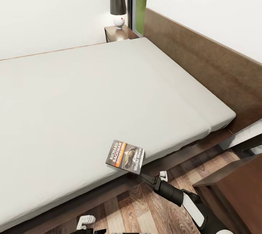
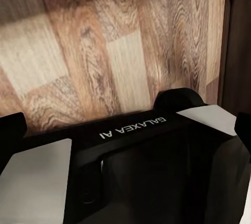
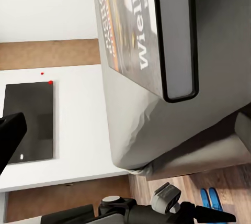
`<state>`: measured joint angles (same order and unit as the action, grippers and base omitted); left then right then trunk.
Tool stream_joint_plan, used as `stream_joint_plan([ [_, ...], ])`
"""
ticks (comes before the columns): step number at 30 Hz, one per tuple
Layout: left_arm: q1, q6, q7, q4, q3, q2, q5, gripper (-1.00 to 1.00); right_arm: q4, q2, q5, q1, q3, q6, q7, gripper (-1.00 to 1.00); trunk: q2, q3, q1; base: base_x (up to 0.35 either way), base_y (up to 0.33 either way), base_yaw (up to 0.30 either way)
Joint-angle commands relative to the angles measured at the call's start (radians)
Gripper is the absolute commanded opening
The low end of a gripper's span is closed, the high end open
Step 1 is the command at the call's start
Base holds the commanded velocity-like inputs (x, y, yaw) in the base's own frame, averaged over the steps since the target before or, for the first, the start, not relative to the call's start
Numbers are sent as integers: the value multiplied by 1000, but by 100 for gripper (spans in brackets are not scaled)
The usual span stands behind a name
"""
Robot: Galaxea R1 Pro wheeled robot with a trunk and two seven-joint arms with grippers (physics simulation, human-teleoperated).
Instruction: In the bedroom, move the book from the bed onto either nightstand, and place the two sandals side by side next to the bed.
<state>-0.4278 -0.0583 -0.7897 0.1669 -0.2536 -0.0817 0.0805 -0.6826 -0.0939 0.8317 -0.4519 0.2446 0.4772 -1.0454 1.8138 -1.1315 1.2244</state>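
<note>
The book [image 1: 125, 156] lies flat at the near edge of the bed's pale mattress [image 1: 91, 92], cover up. My right gripper [image 1: 153, 175] reaches in from the floor side and is open at the book's near corner. In the right wrist view both fingers stand clear of the book [image 3: 123, 20], one to each side. The two blue sandals [image 3: 212, 200] lie close together on the wood floor. One nightstand [image 1: 117, 33] stands at the bed's far corner, another [image 1: 236, 190] beside my right arm. My left gripper [image 1: 85, 222] hangs low over the floor, open and empty.
A dark-shaded lamp [image 1: 118, 8] stands on the far nightstand. The brown headboard [image 1: 203, 59] runs along the bed's right side. The dark bed frame [image 1: 171, 157] edges the mattress above the plank floor [image 1: 145, 205]. The left wrist view looks down on my black base [image 2: 130, 127].
</note>
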Motion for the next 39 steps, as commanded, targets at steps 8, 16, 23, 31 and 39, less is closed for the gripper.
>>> stream_joint_plan([
  [8,0,-6,-6,1,-9,0,8,100,0,-1,10,-1,5,8,1,100,0,-1,0,0,0,0],
  [16,0,-6,-6,1,-8,0,8,100,0,-1,10,-1,5,8,1,100,35,-16,19,0,0,0],
  [23,0,-6,-6,2,-9,0,8,100,0,-1,10,-1,5,8,1,100,70,-32,38,0,0,0],
  [31,0,-6,-6,2,-9,0,8,100,0,-1,10,-1,5,8,1,100,70,-32,38,13,0,0],
  [39,0,-6,-5,2,-9,0,8,100,0,-1,10,-1,5,8,1,100,70,-32,38,145,0,0],
])
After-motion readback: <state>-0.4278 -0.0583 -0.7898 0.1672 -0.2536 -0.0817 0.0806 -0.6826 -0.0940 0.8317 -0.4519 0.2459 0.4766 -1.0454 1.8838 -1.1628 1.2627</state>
